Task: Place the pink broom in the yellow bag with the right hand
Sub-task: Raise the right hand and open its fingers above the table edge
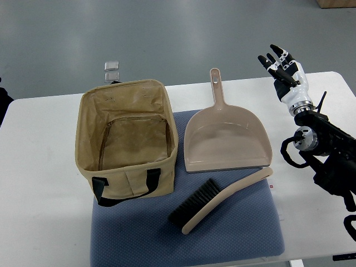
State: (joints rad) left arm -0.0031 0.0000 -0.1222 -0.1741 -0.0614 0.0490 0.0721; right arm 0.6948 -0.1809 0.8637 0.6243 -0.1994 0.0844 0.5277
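The pale pink plastic hand broom with black bristles [219,198] lies flat on a blue-grey textured mat [233,233], set diagonally: its bristle head points toward the near left, its curved handle runs up to the right and ends near the mat's right edge. Nothing grips it. Just beyond it, also on the mat, rests a matching pale pink plastic dustpan [225,139], mouth toward the broom, its long handle pointing away toward the far edge of the worktop; the pan's front lip is just beside the broom handle, and whether they touch cannot be told. To the left of both stands the tan-yellow fabric bag with black strap handles [127,139], upright and wide open, its inside bare fabric, its near right corner sitting on the mat. The mat lies on a white worktop [39,183]. Beyond the bag, off the worktop's far edge, two small clear square pieces [112,70] lie on the grey floor. The right robot hand [282,65], black and white, is raised over the far right corner of the worktop, fingers spread and released, holding nothing, well apart from the broom.
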